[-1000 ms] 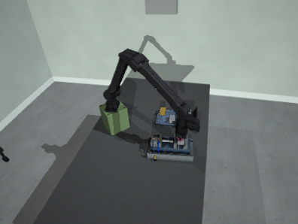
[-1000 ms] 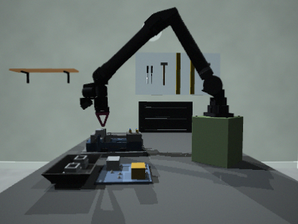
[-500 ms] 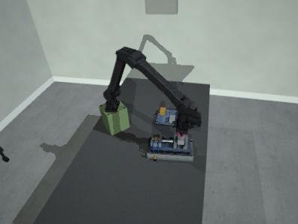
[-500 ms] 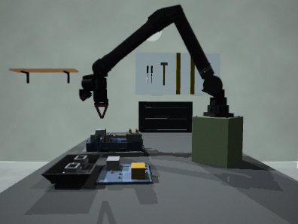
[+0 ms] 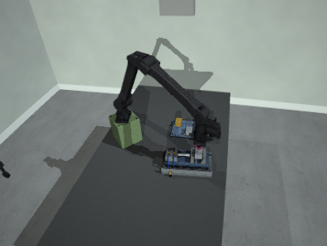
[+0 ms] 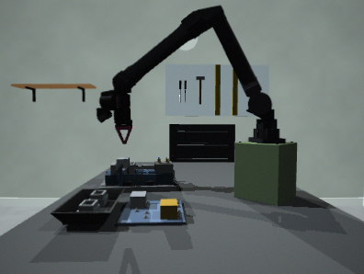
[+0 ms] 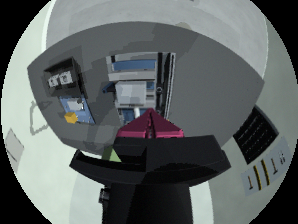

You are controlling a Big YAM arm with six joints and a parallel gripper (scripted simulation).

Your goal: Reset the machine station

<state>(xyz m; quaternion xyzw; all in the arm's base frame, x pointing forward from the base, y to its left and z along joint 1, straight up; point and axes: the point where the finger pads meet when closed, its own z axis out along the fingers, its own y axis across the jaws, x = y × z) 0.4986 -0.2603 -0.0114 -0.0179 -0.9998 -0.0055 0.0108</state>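
My gripper (image 6: pixel 123 136) is shut and empty, with its red fingers hanging well above the vise (image 6: pixel 140 175). In the top view the gripper (image 5: pixel 199 147) is over the right end of the vise (image 5: pixel 187 162), where a gray block (image 5: pixel 199 154) sits. The wrist view shows the red fingertips (image 7: pixel 152 125) above a gray blank (image 7: pixel 131 91) in the vise. The black outfeed tray (image 6: pixel 87 208) holds two pocketed finished parts (image 6: pixel 93 199). The blue infeed plate (image 6: pixel 152 211) carries a gray blank (image 6: pixel 138 199) and a yellow brass blank (image 6: pixel 168 208).
The arm's green pedestal (image 6: pixel 265 171) stands at the right of the dark mat. A black drawer cabinet (image 6: pixel 202 142) and a tool board (image 6: pixel 216 89) are on the back wall. A wooden shelf (image 6: pixel 52 86) hangs at the left.
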